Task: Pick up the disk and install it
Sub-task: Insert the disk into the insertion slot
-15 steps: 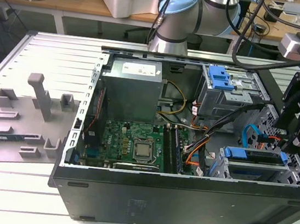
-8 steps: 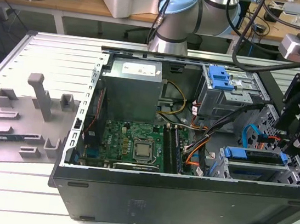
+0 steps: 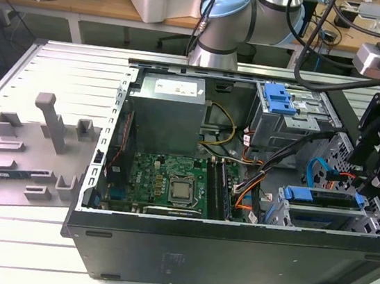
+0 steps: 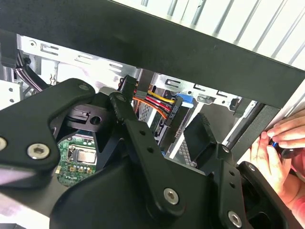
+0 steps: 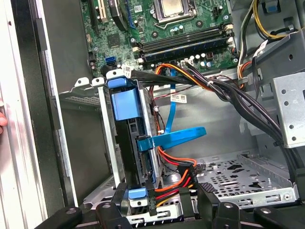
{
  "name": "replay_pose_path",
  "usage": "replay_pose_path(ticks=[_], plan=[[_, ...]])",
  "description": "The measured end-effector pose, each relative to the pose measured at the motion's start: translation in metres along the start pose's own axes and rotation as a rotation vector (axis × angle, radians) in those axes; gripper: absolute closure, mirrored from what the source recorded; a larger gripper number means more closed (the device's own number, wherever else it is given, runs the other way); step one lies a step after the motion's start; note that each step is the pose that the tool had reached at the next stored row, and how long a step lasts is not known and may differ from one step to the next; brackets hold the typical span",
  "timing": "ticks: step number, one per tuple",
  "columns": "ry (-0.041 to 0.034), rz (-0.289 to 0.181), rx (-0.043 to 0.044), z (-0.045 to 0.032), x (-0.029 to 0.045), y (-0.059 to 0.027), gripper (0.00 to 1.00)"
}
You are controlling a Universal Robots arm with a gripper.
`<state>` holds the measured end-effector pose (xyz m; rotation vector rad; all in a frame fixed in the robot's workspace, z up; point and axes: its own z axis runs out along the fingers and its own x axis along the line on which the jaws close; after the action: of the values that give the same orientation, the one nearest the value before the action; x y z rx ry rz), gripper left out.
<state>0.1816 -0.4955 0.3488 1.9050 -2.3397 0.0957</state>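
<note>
Disk [image 3: 323, 197]: blue-framed drive, seated in the drive cage [image 3: 327, 217] at the near corner of the open computer case [image 3: 231, 252], on the exterior view's right. In the first wrist view its blue carrier [image 5: 125, 101] sits between the cage walls.
Gripper [image 3: 370, 181]: hangs just above the cage; in the second wrist view it [image 4: 162, 107] is spread apart, with nothing between the jaws.
Blue data cable [image 5: 181, 136]: just beside the disk.
Motherboard [image 3: 171, 181]: centre of the case floor.
Power supply [image 3: 166, 111]: far side.
Smaller blue bracket [image 3: 278, 97]: far right bay.
Person's hand [image 4: 281, 143]: beyond the case edge.
</note>
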Motion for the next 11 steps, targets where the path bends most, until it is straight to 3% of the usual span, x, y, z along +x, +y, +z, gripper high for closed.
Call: replay_pose_path(ticks=[9,10,11], plan=[[0.0000,0.000,0.0000,0.0000,0.0001,0.0003,0.32],[0.0000,0.000,0.0000,0.0001,0.0002,0.0004,0.40],[-0.0001,0.000,0.0001,0.0001,0.0002,0.0005,0.40]])
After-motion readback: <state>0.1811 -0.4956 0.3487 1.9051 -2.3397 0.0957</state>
